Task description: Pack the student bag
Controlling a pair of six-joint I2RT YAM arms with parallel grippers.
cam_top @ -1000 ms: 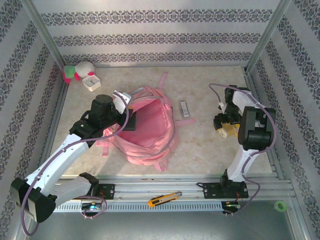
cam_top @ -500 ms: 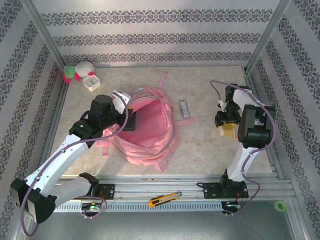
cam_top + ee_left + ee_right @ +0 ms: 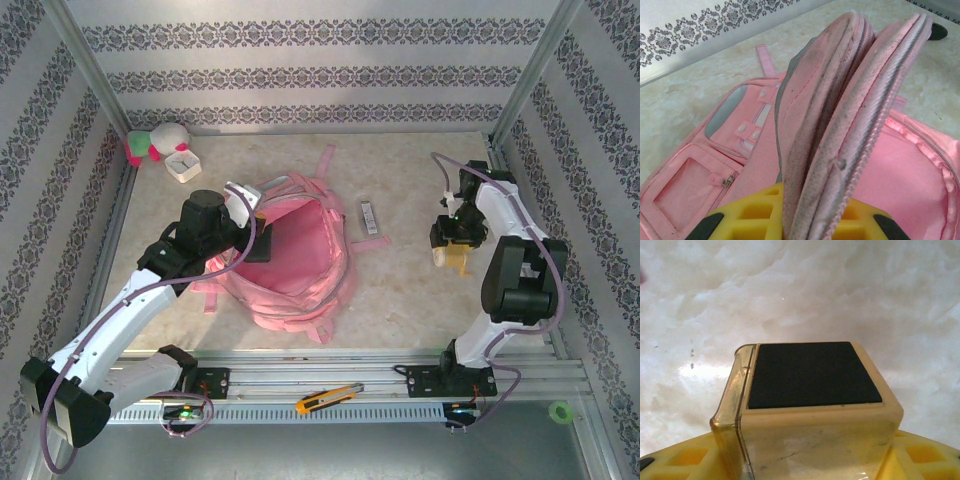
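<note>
Patterned, striped walls are seen around a pale marbled desk. On its left half a large pink backpack is laid flat with its main compartment open, and its straps are spread on the desk around it. The left hand is placed at the far-left rim of the opening and is closed tight on the backpack. In the left wrist view, two folds of pink fabric with a zip edge are seen pinched between the yellow fingers.

The right hand is held low over the right half of the desk, well apart from the backpack. It is partly closed round a small yellowish box with a black top. In the right wrist view the box is seen filling the gap between the fingers, which lie against its two sides. Whether the box is raised off the desk cannot be told.

Between the backpack and the right hand a small grey strip is laid on the desk. In the far-left corner a white-and-pink plush toy is set beside a small white tub. A yellow utility knife is laid on the rail at the near edge.
</note>
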